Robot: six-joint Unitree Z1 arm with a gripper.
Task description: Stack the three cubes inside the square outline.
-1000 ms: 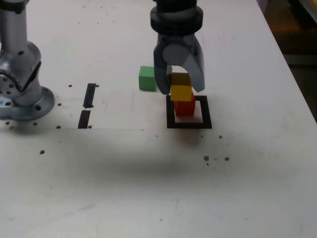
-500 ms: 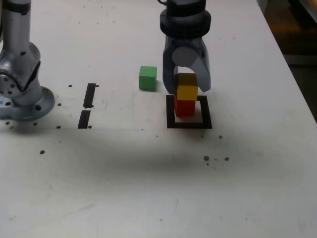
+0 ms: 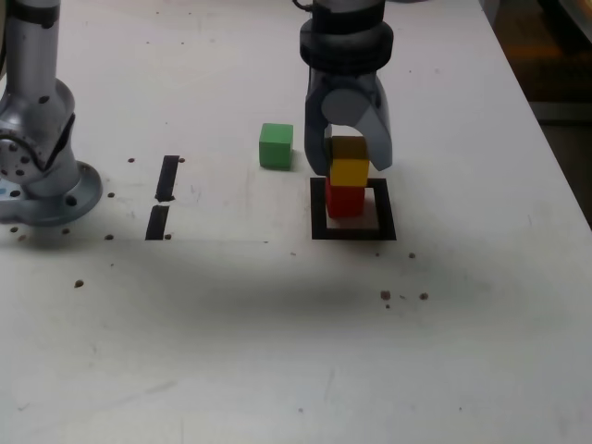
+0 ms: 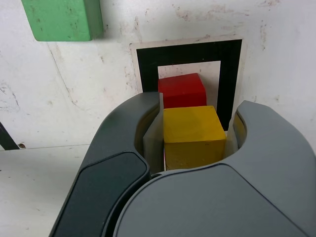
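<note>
Exterior view. You see the claw (image 3: 349, 159) pointing down over the square outline (image 3: 353, 230), its two grey fingers (image 3: 378, 137) straddling the yellow cube (image 3: 350, 172). The yellow cube sits on top of the red cube (image 3: 346, 200), and the red cube stands on the white centre inside the outline, toward its far side. The green cube (image 3: 276, 145) lies on the table (image 3: 277, 333) just beside the claw, on the exterior view's left, outside the outline. Farther off on that side you find two short black strips (image 3: 163, 196) and, beyond them, the arm's grey base (image 3: 39, 157). From here you cannot judge whether the fingers touch the yellow cube.

Wrist view. Looking down between the fingers (image 4: 123, 143), you see the yellow cube (image 4: 193, 133) filling most of the gap of the claw (image 4: 190, 143), with the red cube (image 4: 181, 90) showing beneath and beyond it. One finger lies right against the cube's side; on the other side a narrow pale gap appears, so the claw reads as closed around the yellow cube, though a firm grip on both sides cannot be confirmed. The outline (image 4: 229, 79) frames both cubes, and the green cube (image 4: 61, 19) sits outside it, beyond the claw. Of the strips and the base, plain in the exterior view, only the end of one strip appears here, at the left edge.
</note>
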